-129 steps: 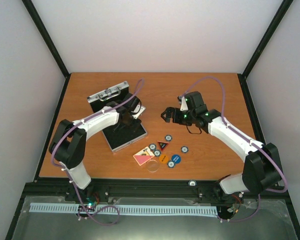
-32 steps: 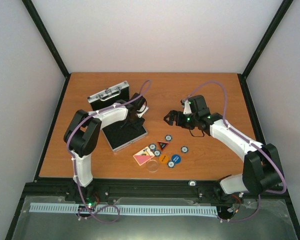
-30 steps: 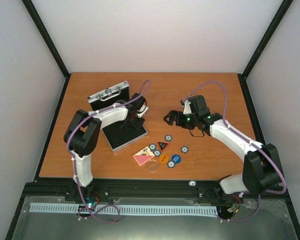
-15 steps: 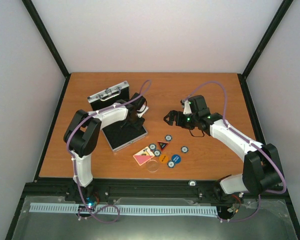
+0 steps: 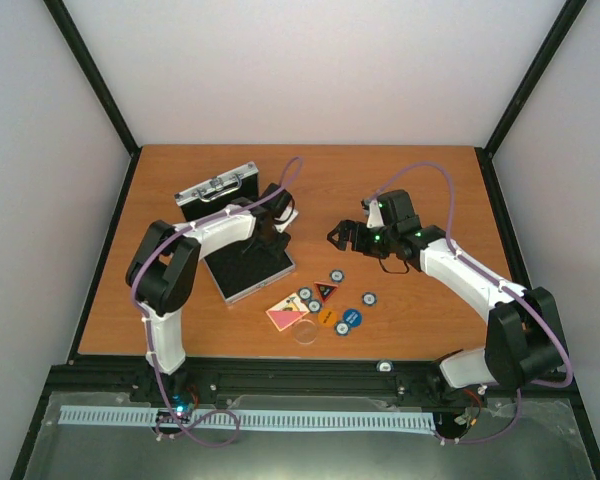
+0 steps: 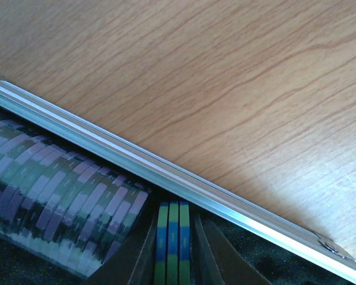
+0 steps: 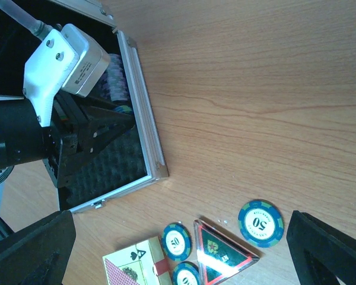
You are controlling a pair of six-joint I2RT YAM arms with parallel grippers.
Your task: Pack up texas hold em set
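Your left gripper (image 6: 173,261) pinches three blue-green chips (image 6: 172,228) inside the aluminium case (image 7: 143,142). Your right gripper (image 5: 338,236) gapes wide and empty above a chip marked "50" (image 7: 260,222). Your right arm has not moved since half a second ago.

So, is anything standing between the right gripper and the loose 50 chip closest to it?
Nothing visible. The right gripper hangs open above bare table, and the 50 chip lies alone, apart from the red-black triangle.
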